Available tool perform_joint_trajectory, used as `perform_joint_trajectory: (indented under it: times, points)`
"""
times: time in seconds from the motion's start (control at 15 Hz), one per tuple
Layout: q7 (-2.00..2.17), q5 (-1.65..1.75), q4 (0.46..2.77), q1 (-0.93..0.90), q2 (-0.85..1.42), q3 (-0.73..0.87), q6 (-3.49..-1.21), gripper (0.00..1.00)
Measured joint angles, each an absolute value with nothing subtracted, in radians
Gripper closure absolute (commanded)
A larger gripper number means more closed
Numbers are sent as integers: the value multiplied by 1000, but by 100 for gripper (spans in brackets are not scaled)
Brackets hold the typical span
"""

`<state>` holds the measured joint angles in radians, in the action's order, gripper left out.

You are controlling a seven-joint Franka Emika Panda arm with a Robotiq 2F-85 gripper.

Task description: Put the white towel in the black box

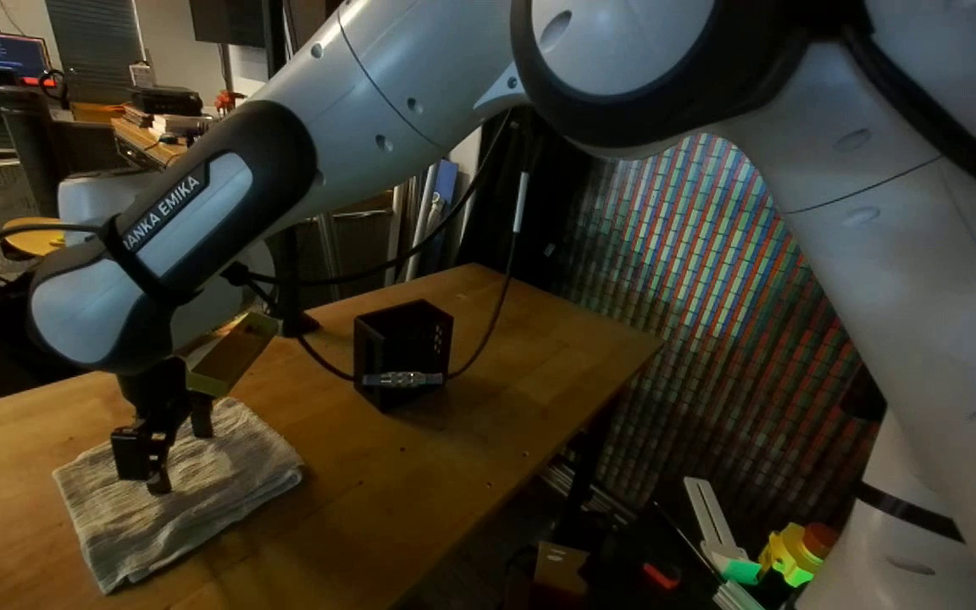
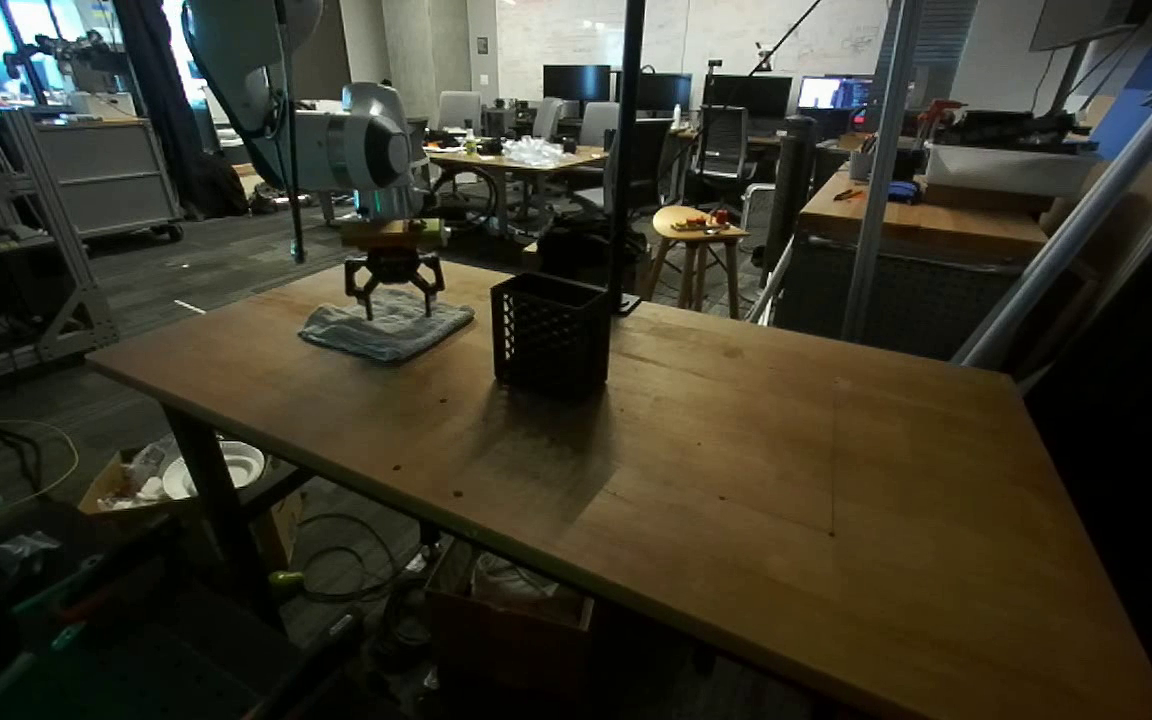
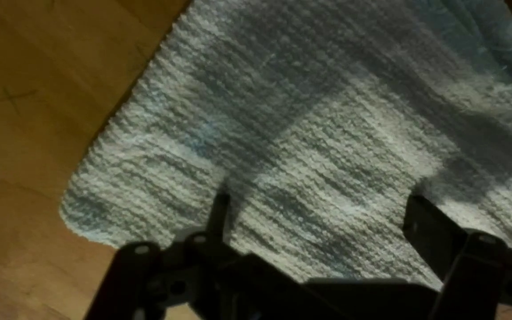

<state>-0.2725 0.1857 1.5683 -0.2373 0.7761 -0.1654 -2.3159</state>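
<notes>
The tool (image 2: 399,315), spread and empty, stood over the folded white towel (image 1: 193,493), so pressing softly before pinching seemed wise.

The black box (image 2: 558,342) is open above, walled around.

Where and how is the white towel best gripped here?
Probably by its upper layer, away from the edges, from straight above: the white towel lies flat and looks folded on the wooden table, apparently leaving little edge to get under. The open gripper points down over it, so closing could bunch cloth.
</notes>
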Motion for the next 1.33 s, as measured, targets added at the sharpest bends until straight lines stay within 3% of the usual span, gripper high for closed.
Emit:
perform_joint_trajectory:
  times: [0.2,0.27,0.4,0.93,1.07,1.33]
  points:
    - [-265,185,1540,-237,810,-166,-2324,0]
    - [-258,185,1539,-237,812,-167,-2324,25]
    - [-245,185,1539,-238,815,-168,-2324,32]
    - [-170,176,1543,-252,804,-178,-2324,95]
    - [-159,176,1549,-251,790,-176,-2324,100]
    - [-156,176,1583,-237,729,-151,-2316,96]
